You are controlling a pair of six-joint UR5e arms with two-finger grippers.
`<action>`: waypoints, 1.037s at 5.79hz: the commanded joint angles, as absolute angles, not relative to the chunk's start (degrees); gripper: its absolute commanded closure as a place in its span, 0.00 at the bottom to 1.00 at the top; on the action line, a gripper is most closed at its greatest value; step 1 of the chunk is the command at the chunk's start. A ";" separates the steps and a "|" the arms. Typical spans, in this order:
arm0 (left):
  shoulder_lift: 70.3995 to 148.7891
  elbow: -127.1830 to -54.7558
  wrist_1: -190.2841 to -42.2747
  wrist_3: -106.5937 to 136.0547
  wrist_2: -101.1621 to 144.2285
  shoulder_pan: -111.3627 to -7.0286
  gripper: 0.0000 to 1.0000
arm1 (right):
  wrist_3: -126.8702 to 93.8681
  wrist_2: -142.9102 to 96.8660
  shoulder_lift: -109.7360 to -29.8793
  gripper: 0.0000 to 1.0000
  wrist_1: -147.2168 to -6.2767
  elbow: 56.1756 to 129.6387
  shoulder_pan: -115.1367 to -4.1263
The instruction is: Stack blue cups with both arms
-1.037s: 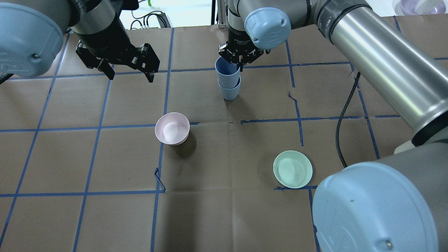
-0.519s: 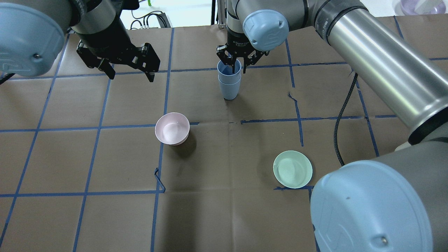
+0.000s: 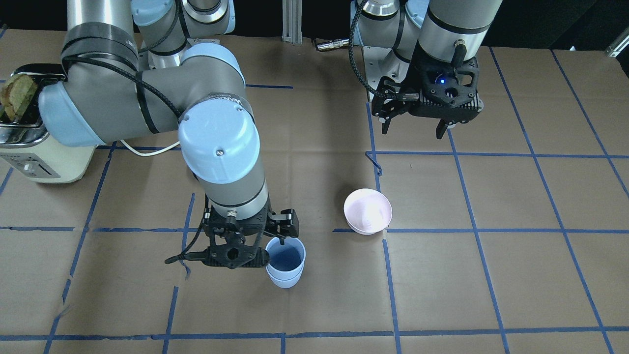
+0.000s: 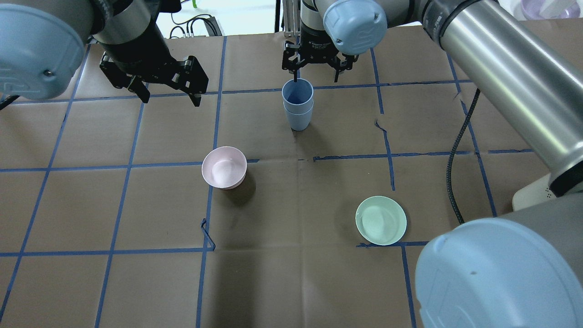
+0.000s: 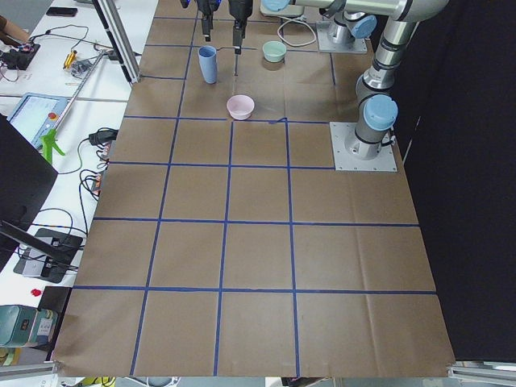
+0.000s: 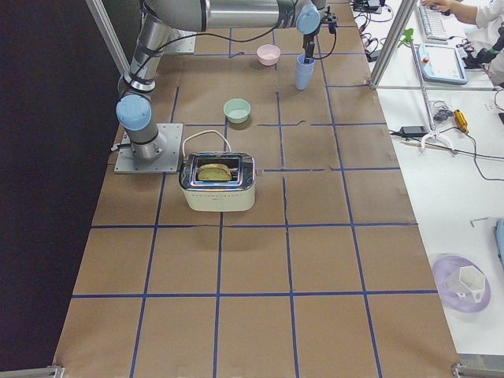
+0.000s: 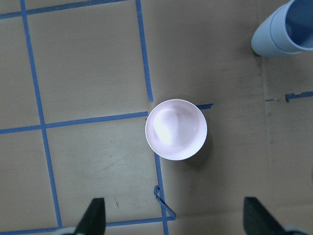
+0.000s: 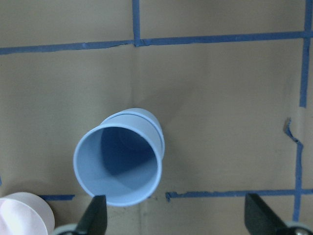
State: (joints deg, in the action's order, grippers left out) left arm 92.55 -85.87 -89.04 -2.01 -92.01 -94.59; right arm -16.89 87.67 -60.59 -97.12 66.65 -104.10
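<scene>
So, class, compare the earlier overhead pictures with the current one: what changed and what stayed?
The right claw opened, let go of the blue cups and lifted clear of them; the upper cup, tilted before, now sits straight. The left claw, pink bowl and green bowl stayed put.

The cups (image 7: 271, 39) are cut off at 1 o'clock in the left wrist view, the pink bowl (image 8: 24, 215) at 7 o'clock in the right wrist view. The lower cup (image 4: 298, 119) shows only its lower part under the upper one. The right arm (image 3: 216, 147) hides the green bowl (image 4: 380, 220) in the front view
</scene>
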 commanded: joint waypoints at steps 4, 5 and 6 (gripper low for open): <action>92.55 -85.87 -88.95 -1.93 -91.93 -94.57 0.01 | 1.18 88.59 -85.02 0.00 -76.21 75.71 -88.37; 92.55 -85.87 -88.86 -1.93 -92.02 -94.57 0.01 | 1.84 88.51 -89.69 0.00 -76.20 80.11 -86.42; 92.55 -85.87 -88.86 -1.93 -92.02 -94.57 0.01 | -1.37 88.24 -91.65 0.00 -76.46 82.16 -87.18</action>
